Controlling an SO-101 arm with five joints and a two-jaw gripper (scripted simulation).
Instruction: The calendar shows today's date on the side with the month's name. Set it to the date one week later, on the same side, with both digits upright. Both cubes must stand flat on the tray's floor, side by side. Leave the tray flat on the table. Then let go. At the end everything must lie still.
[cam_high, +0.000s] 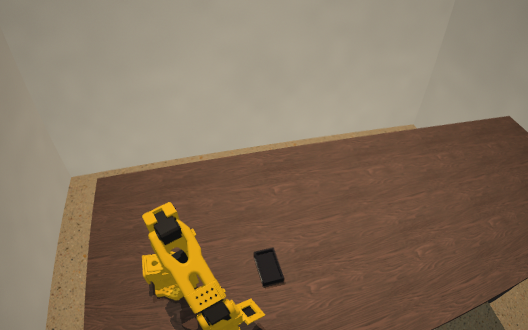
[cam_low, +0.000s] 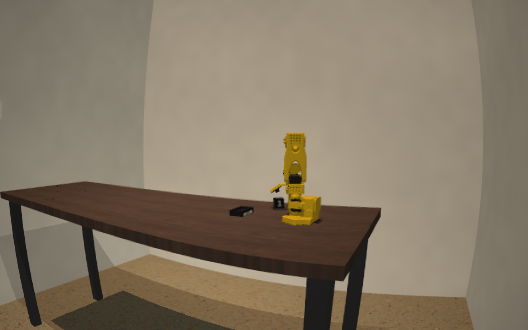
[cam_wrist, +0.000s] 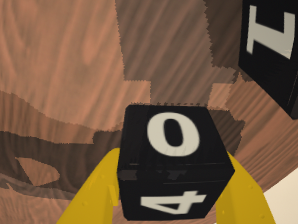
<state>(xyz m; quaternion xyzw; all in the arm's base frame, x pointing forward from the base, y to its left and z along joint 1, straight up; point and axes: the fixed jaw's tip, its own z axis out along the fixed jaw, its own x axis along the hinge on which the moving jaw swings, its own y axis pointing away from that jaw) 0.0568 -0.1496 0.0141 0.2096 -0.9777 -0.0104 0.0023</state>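
Gripper: my gripper (cam_wrist: 172, 157) is closed around the 0-and-4 cube (cam_wrist: 172, 162), with 1 finger against each of 2 opposite sides.
Cube in my grip: black with pale digits; the 0 is on the face toward the top of my wrist view, the 4 lies sideways on the face below it.
Other cube: the cube marked 1 (cam_low: 278, 203) (cam_wrist: 272, 45) stands on the table (cam_high: 350, 225) (cam_low: 175, 215) (cam_wrist: 45, 45), near the cube I hold and apart from it. Its 1 reads upright from the exterior and upside down in my wrist view.
Tray: the small black tray (cam_high: 279, 267) (cam_low: 234, 213) lies flat on the table, apart from my base, with 0 cubes in it.
Date: 0 of the 2 cubes stand on the tray's floor, so it shows no date.
Arm: my yellow arm (cam_high: 205, 270) (cam_low: 295, 155) reaches over the table beside the tray; from the top, my fingers fall outside the picture.
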